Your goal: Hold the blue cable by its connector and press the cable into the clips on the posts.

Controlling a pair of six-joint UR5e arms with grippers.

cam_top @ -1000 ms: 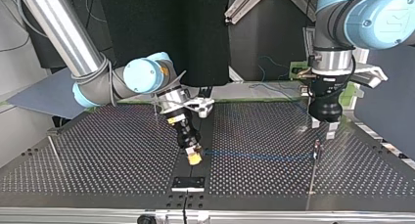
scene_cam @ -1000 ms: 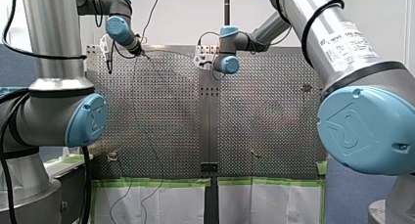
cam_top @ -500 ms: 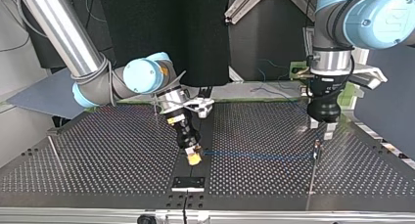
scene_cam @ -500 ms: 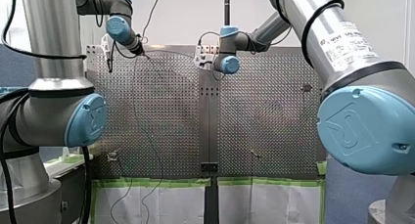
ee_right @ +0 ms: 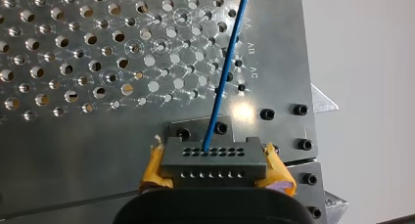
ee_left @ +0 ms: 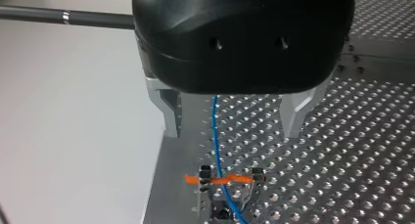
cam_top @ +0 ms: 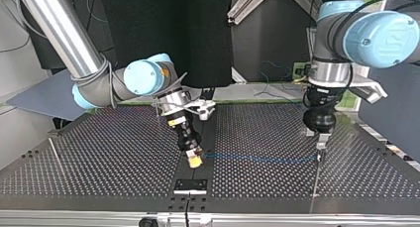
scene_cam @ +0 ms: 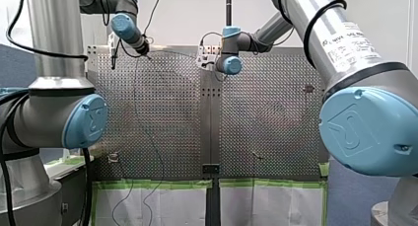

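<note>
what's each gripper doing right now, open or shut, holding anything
Left gripper: open, holding nothing, over the thin blue cable.
Right gripper: shut on the grey perforated connector block.

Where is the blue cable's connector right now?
The connector sits clamped between my right hand's yellow pads; in the top view that is mid-table, close to the black plate at the table's near edge.

Pale wall (scene_cam: 187,14), perhaps blue partition (scene_cam: 353,199)
</note>
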